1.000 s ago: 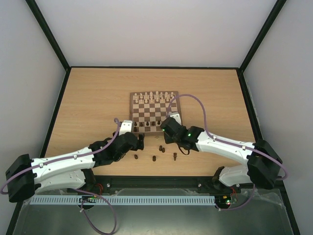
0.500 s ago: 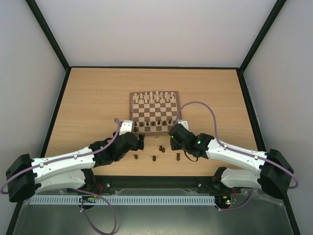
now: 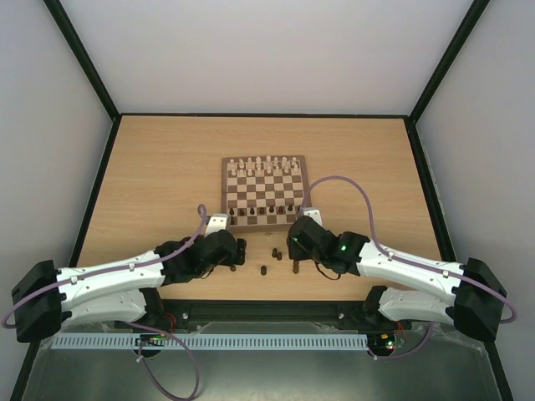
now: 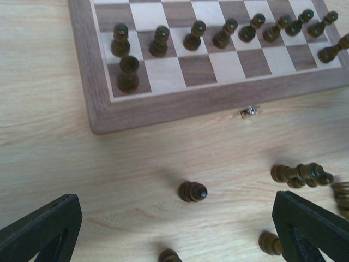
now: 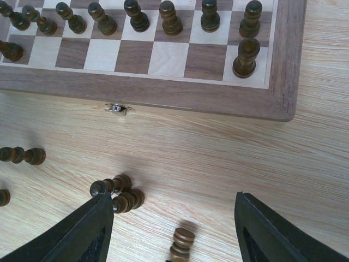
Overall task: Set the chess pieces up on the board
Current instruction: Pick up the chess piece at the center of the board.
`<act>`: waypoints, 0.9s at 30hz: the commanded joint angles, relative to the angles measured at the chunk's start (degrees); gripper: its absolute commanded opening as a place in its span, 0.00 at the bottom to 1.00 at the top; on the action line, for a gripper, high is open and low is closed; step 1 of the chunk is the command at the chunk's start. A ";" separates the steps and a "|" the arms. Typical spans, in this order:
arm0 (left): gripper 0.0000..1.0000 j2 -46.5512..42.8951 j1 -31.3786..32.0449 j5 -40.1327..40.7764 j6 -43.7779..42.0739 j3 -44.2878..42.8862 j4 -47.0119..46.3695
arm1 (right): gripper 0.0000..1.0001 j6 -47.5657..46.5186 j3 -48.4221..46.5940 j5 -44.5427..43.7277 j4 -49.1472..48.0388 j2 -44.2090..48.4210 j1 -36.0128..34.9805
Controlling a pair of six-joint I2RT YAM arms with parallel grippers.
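Note:
The board lies mid-table with cream chessmen on its far rows and dark pawns on its near rows. In the left wrist view the board holds a dark pawn row and a rook. My left gripper is open, with a loose dark piece lying on the table just ahead of its fingers. My right gripper is open over a fallen dark piece. Two more dark pieces lie by its left finger. In the top view both grippers, left and right, hover just near of the board.
Other loose dark pieces lie on the table near the board. A small metal latch sticks out of the board's near border. Black frame rails edge the table.
My right gripper has drawn back from the board's near right corner toward me, over the loose pieces. My left gripper has shifted slightly nearer too.

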State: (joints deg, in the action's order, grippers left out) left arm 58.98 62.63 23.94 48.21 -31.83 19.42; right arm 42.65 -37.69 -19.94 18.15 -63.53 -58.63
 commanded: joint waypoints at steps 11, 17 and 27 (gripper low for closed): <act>0.87 11.36 3.73 -2.67 3.24 -1.87 0.19 | 0.62 -1.18 1.00 -0.83 2.47 3.12 -0.42; 0.75 16.13 3.81 -1.59 1.82 -5.18 -0.25 | 0.62 -1.26 1.89 -0.89 2.92 4.85 -0.43; 0.57 18.78 3.79 -1.84 0.88 -6.67 -0.95 | 0.62 -1.61 2.92 -1.69 3.23 6.31 -0.39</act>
State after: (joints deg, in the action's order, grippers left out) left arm 76.42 66.08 21.45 49.50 -37.15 18.48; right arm 41.47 -35.81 -20.05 19.00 -57.93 -58.65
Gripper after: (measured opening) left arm 0.603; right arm 0.621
